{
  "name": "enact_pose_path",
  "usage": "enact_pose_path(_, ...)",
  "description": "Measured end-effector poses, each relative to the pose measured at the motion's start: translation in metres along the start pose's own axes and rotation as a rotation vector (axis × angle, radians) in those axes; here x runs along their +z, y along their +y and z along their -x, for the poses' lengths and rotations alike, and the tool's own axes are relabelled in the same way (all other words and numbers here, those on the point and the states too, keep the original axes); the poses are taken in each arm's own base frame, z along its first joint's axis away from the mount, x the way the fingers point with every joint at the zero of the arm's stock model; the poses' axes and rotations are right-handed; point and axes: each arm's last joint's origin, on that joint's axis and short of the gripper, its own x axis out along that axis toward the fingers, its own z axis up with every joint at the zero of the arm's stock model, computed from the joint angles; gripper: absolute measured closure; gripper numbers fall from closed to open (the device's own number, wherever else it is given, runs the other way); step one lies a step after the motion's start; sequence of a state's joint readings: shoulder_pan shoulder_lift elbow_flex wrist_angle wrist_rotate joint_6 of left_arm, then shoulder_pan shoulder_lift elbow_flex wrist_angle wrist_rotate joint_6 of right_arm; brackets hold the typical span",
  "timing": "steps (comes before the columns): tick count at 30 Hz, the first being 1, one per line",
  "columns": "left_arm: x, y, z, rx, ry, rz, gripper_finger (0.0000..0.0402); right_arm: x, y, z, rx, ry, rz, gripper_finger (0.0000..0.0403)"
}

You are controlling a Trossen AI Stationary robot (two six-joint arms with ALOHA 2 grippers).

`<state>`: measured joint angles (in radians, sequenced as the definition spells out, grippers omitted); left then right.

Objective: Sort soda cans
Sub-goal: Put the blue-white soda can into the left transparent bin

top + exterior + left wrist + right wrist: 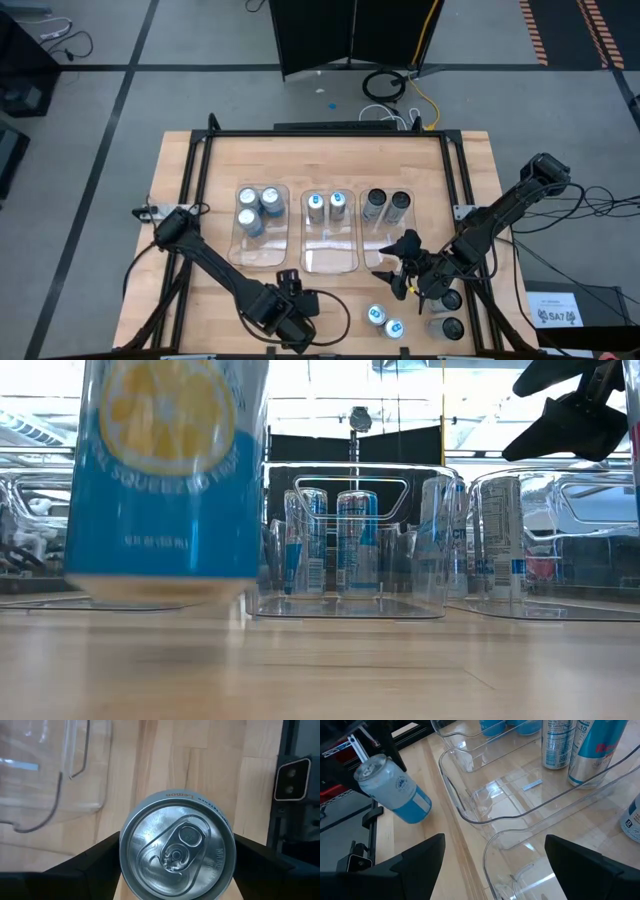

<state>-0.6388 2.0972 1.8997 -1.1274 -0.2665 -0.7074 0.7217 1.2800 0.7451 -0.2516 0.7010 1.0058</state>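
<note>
The left hand (290, 312), at the frame's lower centre, grips a lemon can (177, 851) upright; its bin (262, 228) lies up-left. The right hand (408, 272) hovers wide open (lower right).

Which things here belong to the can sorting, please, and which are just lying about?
Job:
- lemon can, held by left gripper
- seven binned cans
- three clear bins
- four loose cans
- right gripper, empty

Lying about:
- cables on the floor
- white label
</note>
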Motion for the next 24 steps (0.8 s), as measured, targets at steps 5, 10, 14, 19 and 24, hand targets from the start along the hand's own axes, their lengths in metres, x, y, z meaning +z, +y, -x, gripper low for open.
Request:
enact_pose_path(5,0.01,0.004,0.018,-0.009,-0.008,-0.024,0.0085,0.0,0.0,0.0,0.0,0.0,0.0,0.0067)
enact_pose_path(10,0.02,0.011,0.041,-0.017,-0.024,-0.042,0.0085,0.0,0.0,0.0,0.0,0.0,0.0,0.0067)
enact_pose_path(14,0.028,0.019,0.061,-0.016,-0.033,-0.07,0.0085,0.0,0.0,0.0,0.0,0.0,0.0,0.0067)
enact_pose_path(19,0.036,0.038,0.081,0.055,-0.046,-0.103,0.0085,0.0,0.0,0.0,-0.001,0.0,0.001,0.0067)
enact_pose_path(24,0.045,0.065,0.091,0.178,-0.038,-0.138,0.0085,0.0,0.0,0.0,-0.001,0.0,0.001,0.0067)
